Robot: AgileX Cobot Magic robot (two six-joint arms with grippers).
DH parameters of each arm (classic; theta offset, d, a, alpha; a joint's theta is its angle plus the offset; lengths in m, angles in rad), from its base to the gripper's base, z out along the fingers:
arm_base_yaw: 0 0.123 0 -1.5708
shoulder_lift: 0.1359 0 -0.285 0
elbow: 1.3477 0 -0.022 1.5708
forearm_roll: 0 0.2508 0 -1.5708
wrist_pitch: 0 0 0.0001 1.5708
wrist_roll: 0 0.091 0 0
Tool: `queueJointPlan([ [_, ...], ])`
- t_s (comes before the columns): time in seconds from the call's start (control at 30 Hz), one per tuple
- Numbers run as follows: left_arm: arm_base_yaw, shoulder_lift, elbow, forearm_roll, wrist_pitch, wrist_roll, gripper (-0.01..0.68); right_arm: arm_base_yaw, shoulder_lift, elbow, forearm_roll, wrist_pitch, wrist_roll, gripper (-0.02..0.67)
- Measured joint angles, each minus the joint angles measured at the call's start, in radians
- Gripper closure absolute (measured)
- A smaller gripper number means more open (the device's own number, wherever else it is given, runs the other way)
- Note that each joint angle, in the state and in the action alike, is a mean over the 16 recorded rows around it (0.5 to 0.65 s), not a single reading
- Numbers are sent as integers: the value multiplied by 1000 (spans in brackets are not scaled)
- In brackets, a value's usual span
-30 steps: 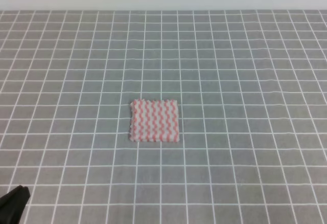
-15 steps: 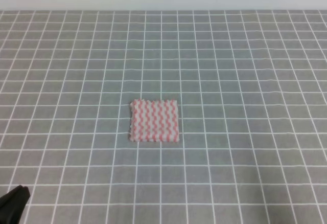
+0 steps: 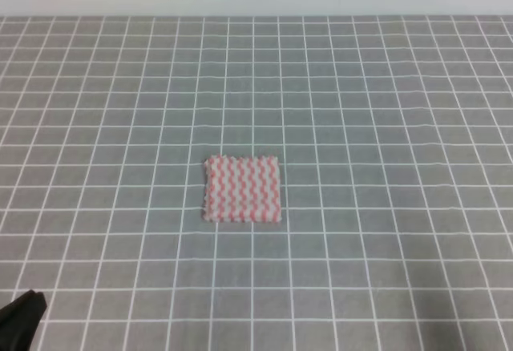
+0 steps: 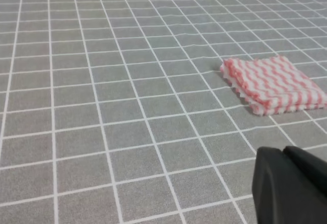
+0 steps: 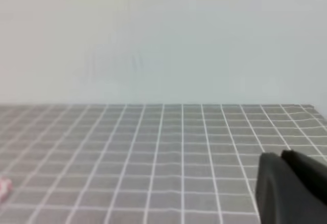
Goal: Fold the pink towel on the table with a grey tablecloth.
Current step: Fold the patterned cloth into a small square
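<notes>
The left hand [image 4: 291,185] shows as a matte black, rounded block in the lower right corner of its wrist view, with a thin seam between its two halves, which seem to lie together; it holds nothing and hangs above the cloth. From the high view only its dark tip [image 3: 20,319] pokes in at the lower left edge, well apart from the towel. The right hand [image 5: 291,188] is a like black shape at the lower right of its own view, again with a narrow seam; whether it is apart or together I cannot tell. It grips nothing.

The pink towel [image 3: 242,189] lies flat near the middle of the surface [image 3: 385,127], a small squarish pad with pink-and-white wavy stripes. In the left wrist view the towel [image 4: 273,84] shows stacked layers along its near side and zigzag, toothed edges. The surface is covered in grey woven cloth ruled with thin white lines into a grid, faintly rippled in places. A plain pale wall [image 5: 163,35] rises behind its far edge.
</notes>
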Motion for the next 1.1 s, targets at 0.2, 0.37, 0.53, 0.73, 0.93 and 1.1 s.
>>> queueJointPlan([
  [0.2,0,0,0,0,-1,0,677,0,-3,4,-37,92,4,664],
  [0.37,0,0,-1,0,-1,0,677,0,-3,4,-32,167,6,664],
  [0.53,0,-1,-2,-1,-1,0,677,1,-5,9,-21,214,8,664],
  [0.73,0,0,-2,-1,-1,0,677,1,-6,10,-15,221,6,664],
  [0.93,-2,-1,-2,-1,2,0,677,1,-6,10,-15,220,5,664],
  [1.1,-13,-1,-2,-1,3,0,677,1,-6,10,-15,220,4,664],
])
